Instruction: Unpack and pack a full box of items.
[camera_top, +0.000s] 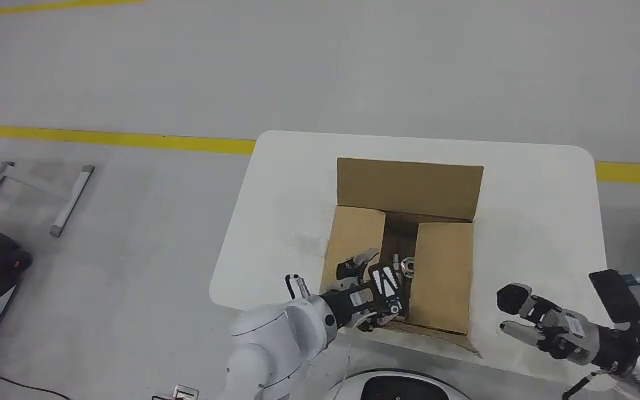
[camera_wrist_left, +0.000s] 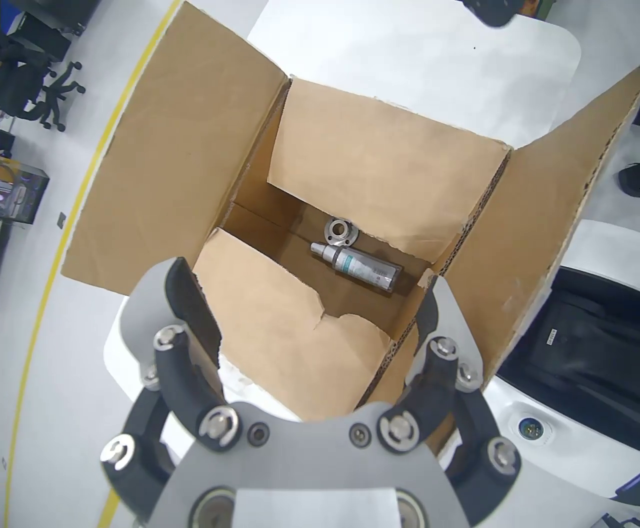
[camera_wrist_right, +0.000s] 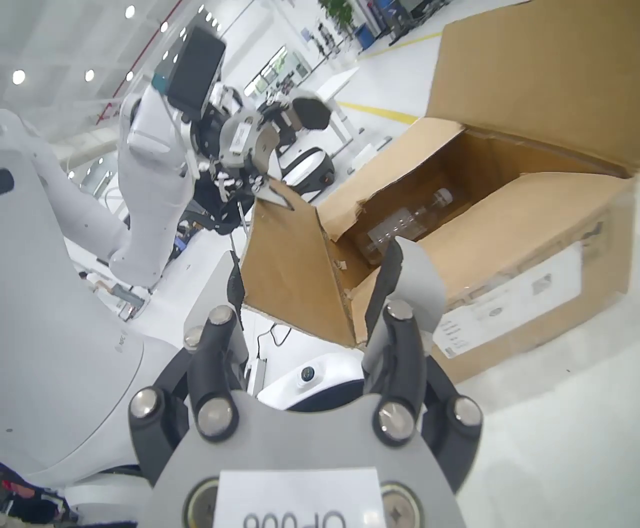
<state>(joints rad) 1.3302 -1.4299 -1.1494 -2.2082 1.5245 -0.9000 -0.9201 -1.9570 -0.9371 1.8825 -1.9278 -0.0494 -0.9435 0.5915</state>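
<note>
- Cardboard box (camera_top: 410, 188) stands on the white table (camera_top: 290, 200), two of the four top flaps folded outward and the inside open to view.
- At the bottom of the box lies a small spray bottle (camera_wrist_left: 357, 265) on its side, and just beside its cap end a round metal flange (camera_wrist_left: 340, 231) with a hole through the middle; the two look to be touching or nearly so.
- One inner flap has a torn, ragged edge.
- Left gripper (camera_wrist_left: 310, 300) hangs above the box's near-left corner, over the torn flap, with its fingers (camera_wrist_left: 192, 300) spread wide and nothing between them.
- Right gripper (camera_top: 515, 312) sits over bare table to the right of the box, well apart from it, its jaws parted too and holding nothing.
- On the grey floor beyond the table runs a yellow line (camera_top: 120, 138).
</note>
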